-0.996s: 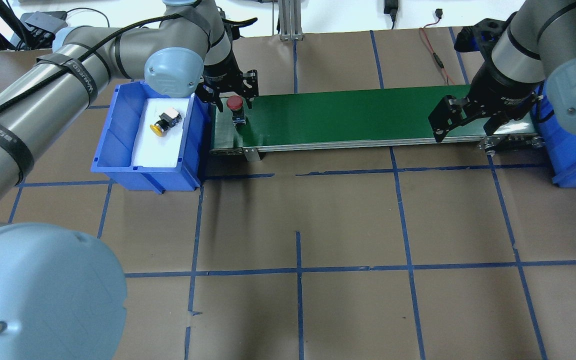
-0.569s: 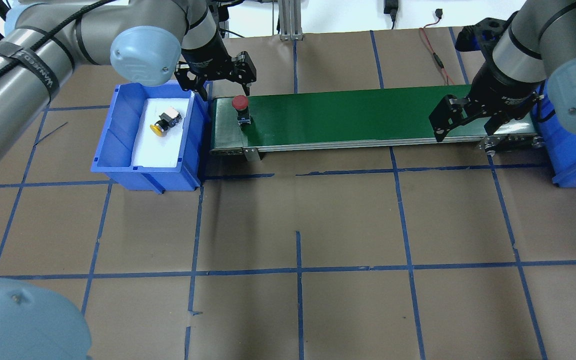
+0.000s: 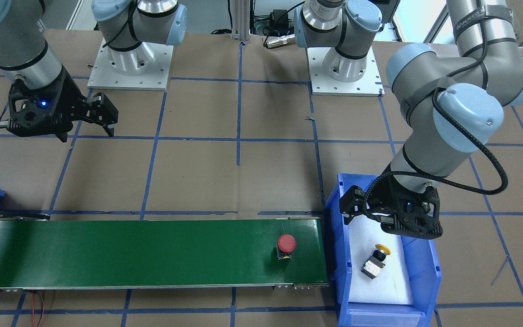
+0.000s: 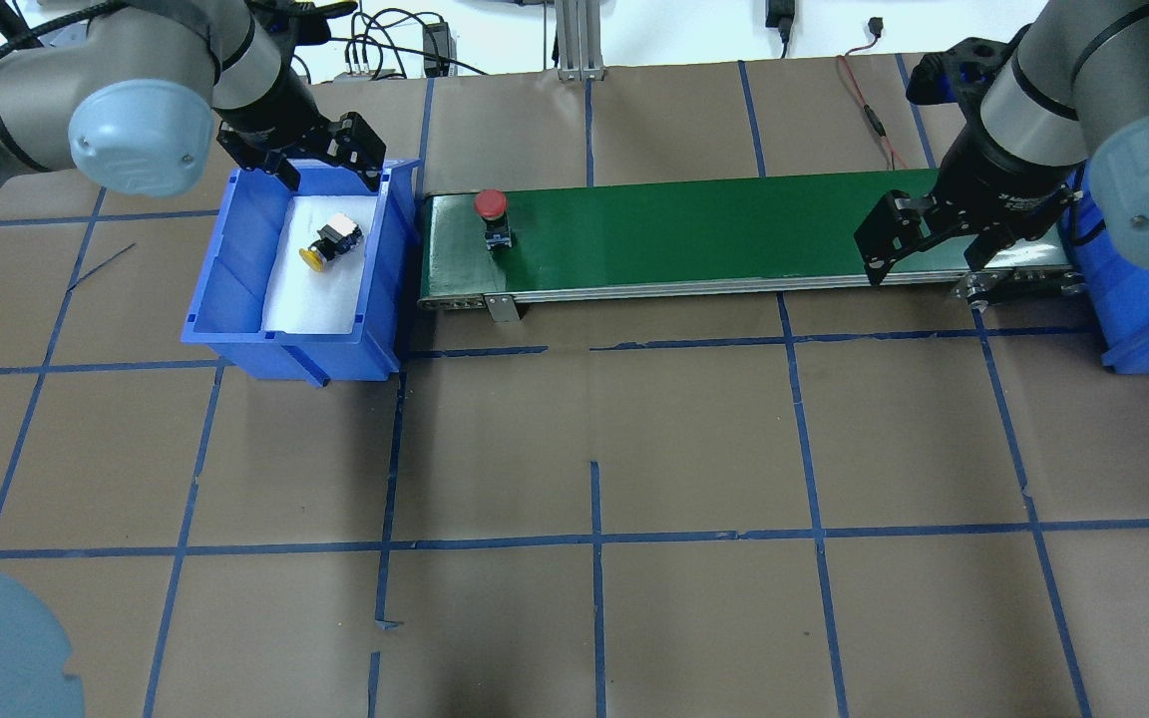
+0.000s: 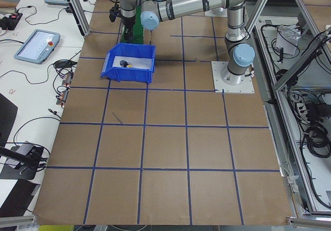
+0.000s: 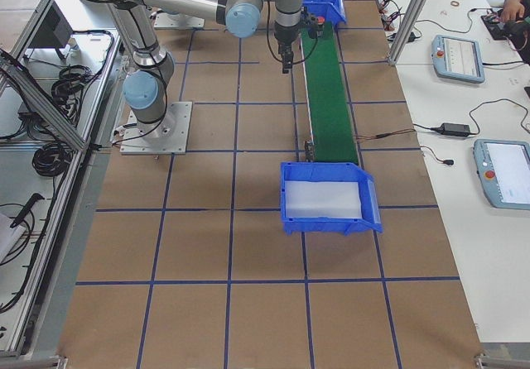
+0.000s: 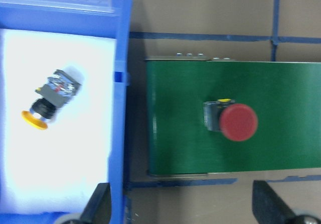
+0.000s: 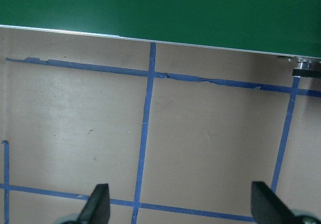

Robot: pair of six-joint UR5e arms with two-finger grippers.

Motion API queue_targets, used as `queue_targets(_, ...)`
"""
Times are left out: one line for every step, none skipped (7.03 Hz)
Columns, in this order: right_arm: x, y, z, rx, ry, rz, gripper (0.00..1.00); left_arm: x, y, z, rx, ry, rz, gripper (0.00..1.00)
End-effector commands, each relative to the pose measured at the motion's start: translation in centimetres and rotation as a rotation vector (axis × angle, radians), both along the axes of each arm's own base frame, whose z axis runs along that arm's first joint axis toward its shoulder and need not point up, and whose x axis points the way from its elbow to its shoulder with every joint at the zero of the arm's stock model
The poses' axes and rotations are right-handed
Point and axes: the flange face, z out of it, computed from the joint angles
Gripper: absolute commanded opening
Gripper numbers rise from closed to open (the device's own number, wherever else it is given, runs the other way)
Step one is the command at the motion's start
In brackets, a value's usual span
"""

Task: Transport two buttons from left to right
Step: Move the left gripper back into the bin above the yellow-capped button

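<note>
The red button (image 4: 491,207) stands upright on the left end of the green conveyor belt (image 4: 714,224); it also shows in the front view (image 3: 286,244) and the left wrist view (image 7: 235,122). The yellow button (image 4: 328,242) lies on its side on white foam in the left blue bin (image 4: 235,259), also in the left wrist view (image 7: 50,103). My left gripper (image 4: 327,172) is open and empty above the bin's far end. My right gripper (image 4: 929,261) is open and empty, above the near edge of the belt's right end.
A second blue bin (image 4: 1133,319) with a white foam lining stands at the belt's right end (image 6: 327,199). The brown table top is marked with a blue tape grid. Cables lie along the far edge.
My left gripper has moved left, from over the red button on the belt to over the bin. The red button has shifted slightly right on the belt. The right arm has not moved.
</note>
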Motion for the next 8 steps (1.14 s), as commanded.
queue_targets(0.2, 0.0, 0.0, 0.0, -0.001, 0.002, 1.0, 1.4, -0.6, -2.7, -0.059, -0.022, -0.087, 1.0)
queue_targets(0.2, 0.0, 0.0, 0.0, -0.001, 0.0, 1.0, 2.1, -1.1, -3.5, -0.062, 0.016, -0.1, 1.0)
queue_targets(-0.1, 0.0, 0.1, -0.001, 0.001, -0.006, 1.0, 4.0, -1.5, -4.1, -0.072, 0.049, -0.118, 1.0)
queue_targets(0.0, 0.0, 0.1, -0.003, 0.001, -0.003, 1.0, 5.4, -1.6, -5.0, -0.07, 0.042, -0.16, 0.99)
queue_targets(-0.1, 0.0, 0.1, 0.0, 0.002, -0.004, 1.0, 5.4, -0.4, -7.1, -0.063, 0.092, -0.162, 0.99)
queue_targets(-0.1, 0.0, 0.1, 0.008, 0.003, -0.006, 1.0, 6.2, 0.3, -8.7, -0.156, 0.072, -0.195, 0.99)
queue_targets(0.0, 0.0, 0.3, 0.005, 0.003, -0.004, 1.0, 6.4, 0.4, -8.8, -0.17, 0.061, -0.225, 0.99)
queue_targets(0.0, 0.0, 0.2, 0.007, 0.003, -0.004, 1.0, 6.6, 0.6, -9.1, -0.173, 0.056, -0.25, 0.99)
